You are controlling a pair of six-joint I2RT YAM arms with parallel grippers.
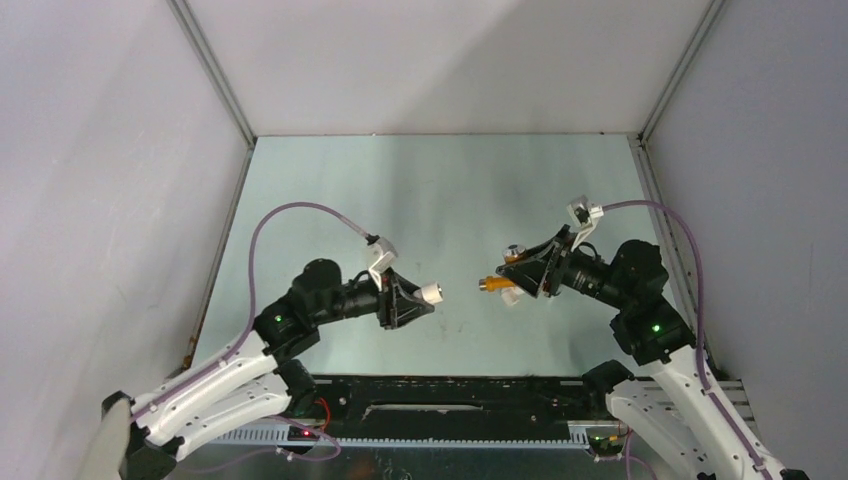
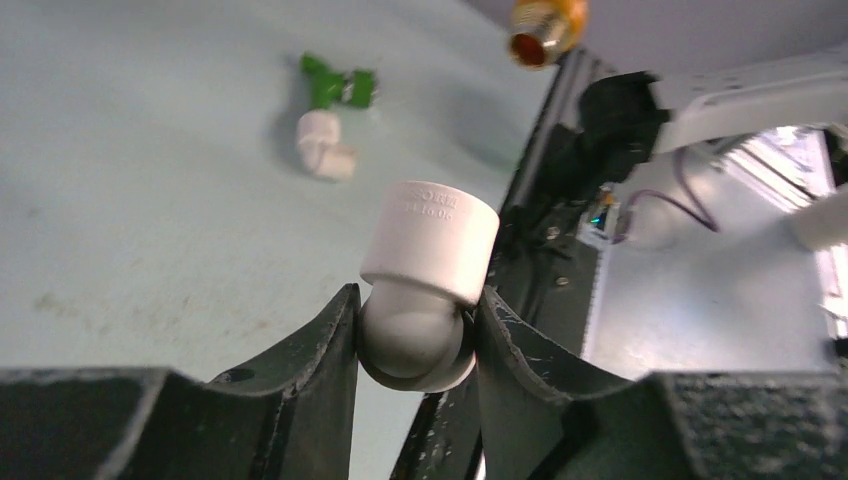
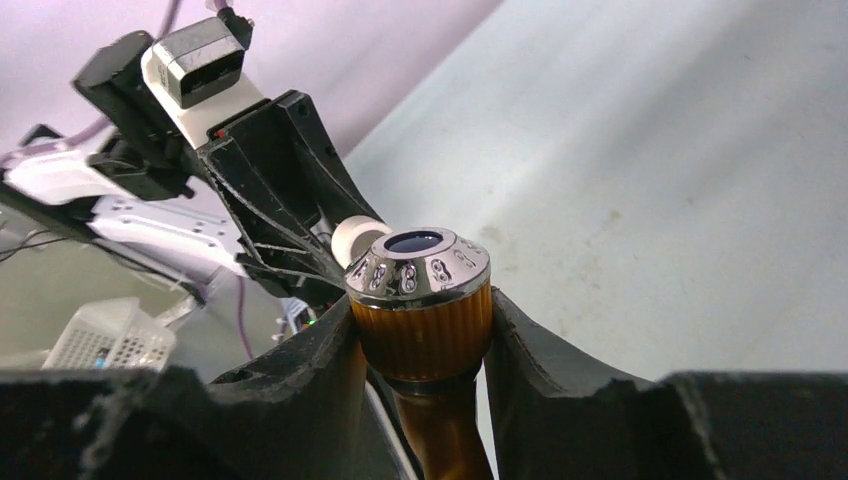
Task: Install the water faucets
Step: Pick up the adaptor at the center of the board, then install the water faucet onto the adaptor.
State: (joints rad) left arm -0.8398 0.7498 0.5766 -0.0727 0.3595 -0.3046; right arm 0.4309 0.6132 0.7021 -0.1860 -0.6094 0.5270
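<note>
My left gripper (image 2: 415, 300) is shut on a white elbow fitting (image 2: 428, 262), held above the table with its open socket facing the right arm. My right gripper (image 3: 420, 305) is shut on the orange water faucet (image 3: 425, 335), clamping its ribbed knob under a chrome cap. From above, the faucet's orange threaded end (image 1: 491, 284) points left at the elbow (image 1: 432, 292), a short gap apart. The green water faucet (image 2: 335, 85) lies on the table beside a second white elbow fitting (image 2: 325, 155).
The pale green table (image 1: 420, 190) is enclosed by grey walls on three sides. A black rail (image 1: 450, 395) with the arm bases runs along the near edge. Purple cables loop over both wrists.
</note>
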